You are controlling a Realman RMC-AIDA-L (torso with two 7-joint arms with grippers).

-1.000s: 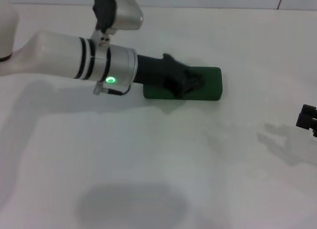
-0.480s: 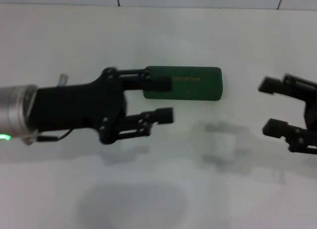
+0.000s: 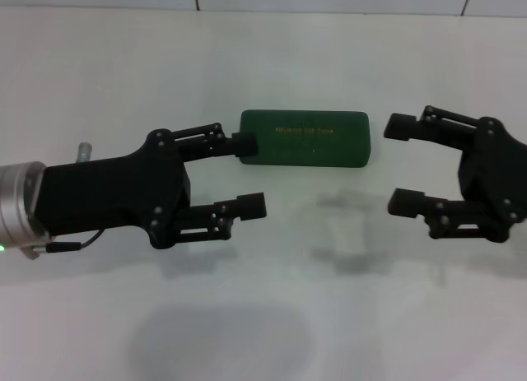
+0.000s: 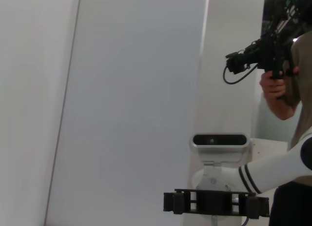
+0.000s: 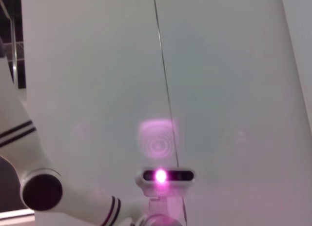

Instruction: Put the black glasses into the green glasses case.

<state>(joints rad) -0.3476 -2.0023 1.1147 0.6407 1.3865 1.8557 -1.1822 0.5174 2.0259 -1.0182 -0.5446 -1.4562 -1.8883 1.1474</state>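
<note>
At the middle of the smooth white counter (image 3: 272,307) lies the dark green rectangular glasses case (image 3: 305,138), a flat box with rounded corners and a matte lid bearing a short line of small gold lettering. Its lid is down, and the black glasses cannot be seen anywhere in the views.

To the left of the case hovers the left end effector (image 3: 251,175), a black angular linkage of hinged bars on a blocky black body that joins a silver metal wrist. Its two fingers stand wide apart, and the blunt square tip of the farther one (image 3: 245,146) overlaps the case's left end in the head view; whether it touches cannot be told. The nearer finger sits in front of the case, off it.

To the right of the case hovers the right end effector (image 3: 402,165), of the same black hinged build, its fingers likewise spread wide, with the farther tip just beside the case's right end and apart from it.

In the left wrist view, the right end effector (image 4: 216,202) appears as a black bar under a pale camera housing.
</note>
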